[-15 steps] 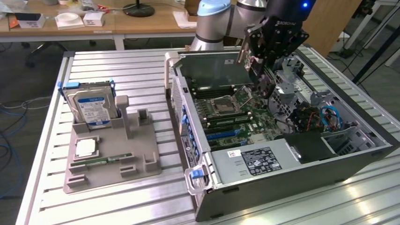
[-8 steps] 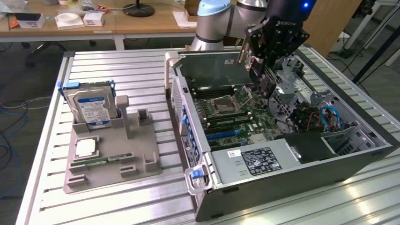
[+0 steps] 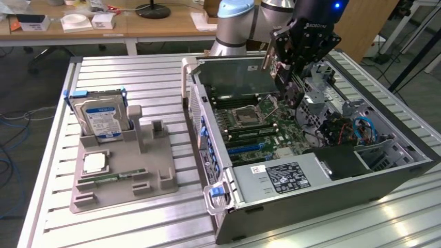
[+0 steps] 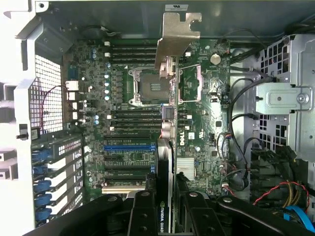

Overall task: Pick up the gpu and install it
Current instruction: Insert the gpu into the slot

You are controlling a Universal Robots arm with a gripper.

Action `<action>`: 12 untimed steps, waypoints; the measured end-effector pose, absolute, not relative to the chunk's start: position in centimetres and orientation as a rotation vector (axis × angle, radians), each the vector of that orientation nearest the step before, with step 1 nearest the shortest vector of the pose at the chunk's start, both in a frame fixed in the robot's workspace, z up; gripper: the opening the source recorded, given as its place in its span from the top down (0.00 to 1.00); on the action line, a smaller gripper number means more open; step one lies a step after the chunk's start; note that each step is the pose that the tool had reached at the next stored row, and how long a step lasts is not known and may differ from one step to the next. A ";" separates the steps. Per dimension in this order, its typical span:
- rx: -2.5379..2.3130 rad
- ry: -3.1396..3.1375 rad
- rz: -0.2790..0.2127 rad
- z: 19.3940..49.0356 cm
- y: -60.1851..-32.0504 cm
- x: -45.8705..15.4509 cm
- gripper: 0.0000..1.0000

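- Gripper (image 3: 288, 85) (image 4: 165, 214) hangs from the arm over the open computer case (image 3: 331, 201) (image 4: 98, 14) (image 3: 231, 77), above its far half.
- Its fingers (image 4: 142, 216) are clenched on the gpu (image 4: 167, 162), one on each face of the card.
- Card stands on edge inside the outline of the case, raised off the motherboard (image 3: 276, 129) (image 4: 206, 98) and seated in no slot.
- Seen from the exterior view, the card's black face with its round fan shows, and the bracket end points toward the case's far wall.
- Seen from the wrist, the card shows edge-on, and its silver end bracket (image 4: 177, 39) sits at the end farthest from the fingers.
- Below the card, in the case, lies the processor socket (image 3: 246, 116) (image 4: 150, 88), partly covered by the bracket and the card's edge in the wrist view.
- Blue expansion slot (image 3: 248, 148) (image 4: 127, 147) in the case runs crosswise to the card's long edge.
- Power supply (image 3: 282, 175) with a white label fills the near end of the case.
- Grey parts holder (image 3: 124, 181) rests on the slatted metal table (image 3: 138, 77), to the exterior view's left of the case and apart from it.
- Holder carries a hard drive (image 3: 102, 119) with a blue-white label standing upright at the end farther from the camera, a square processor chip (image 3: 94, 164) lying flat, and a narrow green memory stick (image 3: 113, 177) just beside the chip.
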State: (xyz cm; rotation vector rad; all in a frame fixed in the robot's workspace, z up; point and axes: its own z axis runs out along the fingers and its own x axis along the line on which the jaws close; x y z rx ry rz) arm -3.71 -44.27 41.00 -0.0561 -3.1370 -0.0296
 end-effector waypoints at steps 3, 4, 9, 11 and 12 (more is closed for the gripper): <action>-0.056 -3.137 -0.030 41.0 -44.3 -3.7 0.74; -0.056 -3.137 -0.030 41.0 -44.3 -3.7 0.74; -0.049 -3.137 -0.029 41.0 -44.3 -3.7 0.74; -0.012 -3.137 -0.029 41.0 -44.3 -3.7 0.74; 0.018 -3.137 -0.029 41.0 -44.3 -3.7 0.74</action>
